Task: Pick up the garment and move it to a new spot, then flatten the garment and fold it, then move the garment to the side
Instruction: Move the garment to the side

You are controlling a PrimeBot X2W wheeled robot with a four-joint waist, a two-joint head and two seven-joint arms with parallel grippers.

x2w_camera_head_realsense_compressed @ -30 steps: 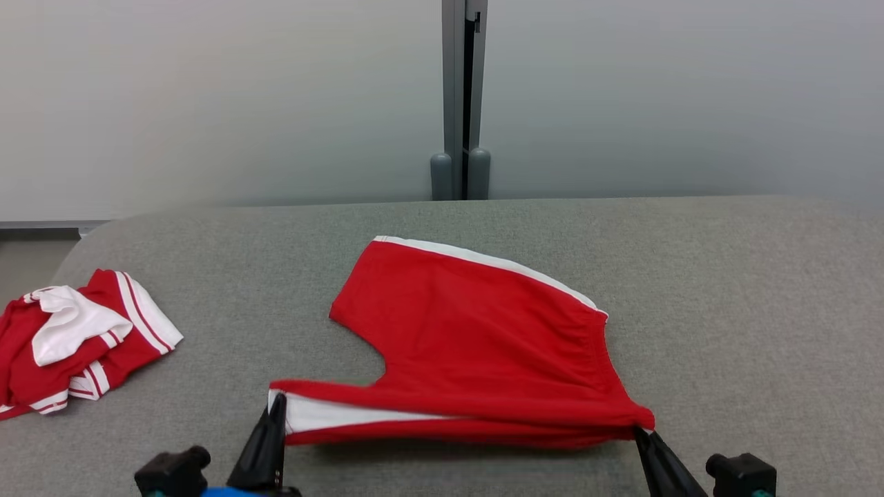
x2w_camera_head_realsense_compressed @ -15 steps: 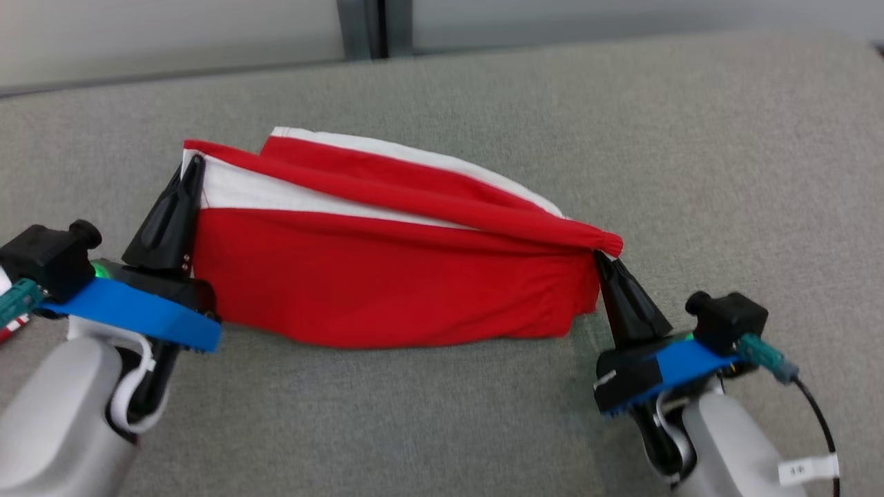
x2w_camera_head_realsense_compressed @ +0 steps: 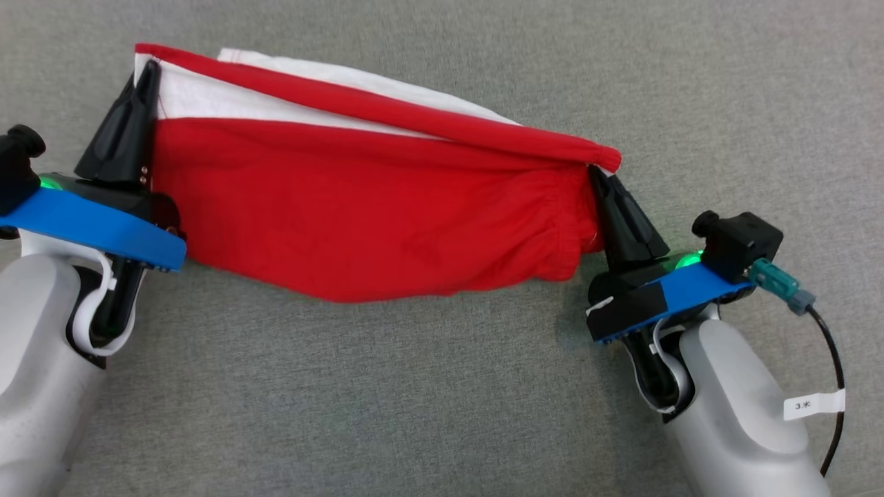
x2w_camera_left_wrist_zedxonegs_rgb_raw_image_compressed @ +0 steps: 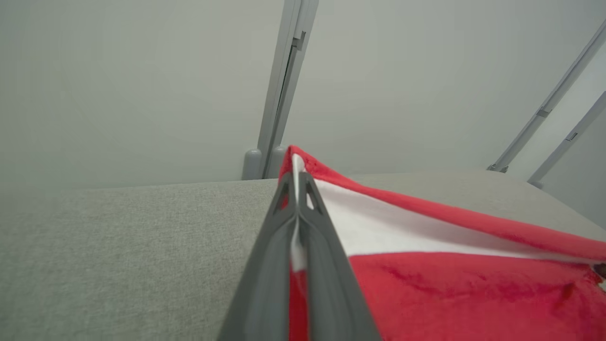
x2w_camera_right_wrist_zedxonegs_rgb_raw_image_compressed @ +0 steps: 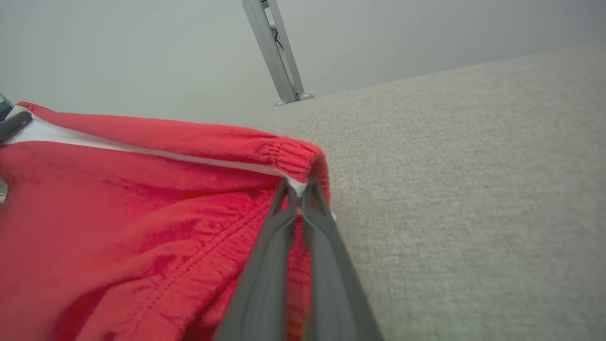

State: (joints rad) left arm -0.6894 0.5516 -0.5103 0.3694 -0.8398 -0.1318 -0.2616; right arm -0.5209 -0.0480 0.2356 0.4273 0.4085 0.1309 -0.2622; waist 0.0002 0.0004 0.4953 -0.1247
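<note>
At the tips of the left claw, pressed together, sits the left corner of the red shorts, pinched at the end of the white stripe. Over on the right, the right claw is likewise closed on cloth, nipping the corner of the gathered waistband. The held edge runs fairly taut from one claw to the other, raised off the grey surface. The body of the shorts hangs from it toward the near side, its belly sagging onto or just above the surface; I can't say which. A far layer, white-edged, shows just beyond the held edge.

To my eye this is the fold under way: one long edge lifted, ready to be carried over the other half. The next move wants both claws travelling together at one height, with the edge stretched so the cloth lays down without a crease. They should let go only once the edges line up.

Both arms come up from the near side, the left arm low at the left and the right arm low at the right. The wrists are bent so the fingers point away and lean inward toward each other. The left claw sits farther off or higher than the right, so the edge slants.
</note>
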